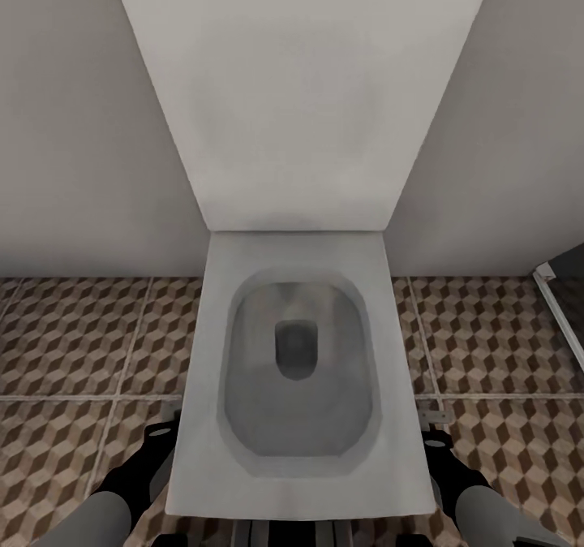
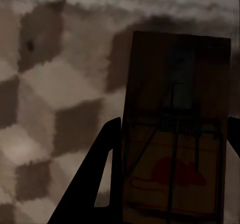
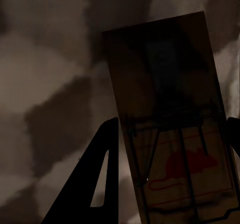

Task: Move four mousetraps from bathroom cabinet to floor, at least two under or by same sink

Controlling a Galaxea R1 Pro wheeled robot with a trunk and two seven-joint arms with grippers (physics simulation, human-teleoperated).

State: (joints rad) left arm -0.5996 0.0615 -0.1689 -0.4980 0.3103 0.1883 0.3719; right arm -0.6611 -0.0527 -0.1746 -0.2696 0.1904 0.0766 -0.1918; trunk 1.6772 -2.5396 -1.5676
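Note:
My left gripper (image 2: 174, 129) is shut on a mousetrap (image 2: 175, 84), a flat brown board with dark wire parts and a red mouse print, held just above the cube-patterned bathroom floor (image 2: 50, 109). A second mousetrap (image 3: 165, 74) sits between the fingers of my right gripper (image 3: 172, 123), which is shut on it above the same tiling (image 3: 50, 84). In the head view the left gripper (image 1: 158, 450) and the right gripper (image 1: 436, 432) hang low on either side of a toilet. The cabinet and the sink are out of view.
A white square toilet (image 1: 243, 466) with an open bowl stands directly ahead, its tall tank panel against the grey wall (image 1: 73, 125). Patterned floor (image 1: 73, 336) shows on both sides of it. A dark framed edge (image 1: 568, 295) juts in at the far right.

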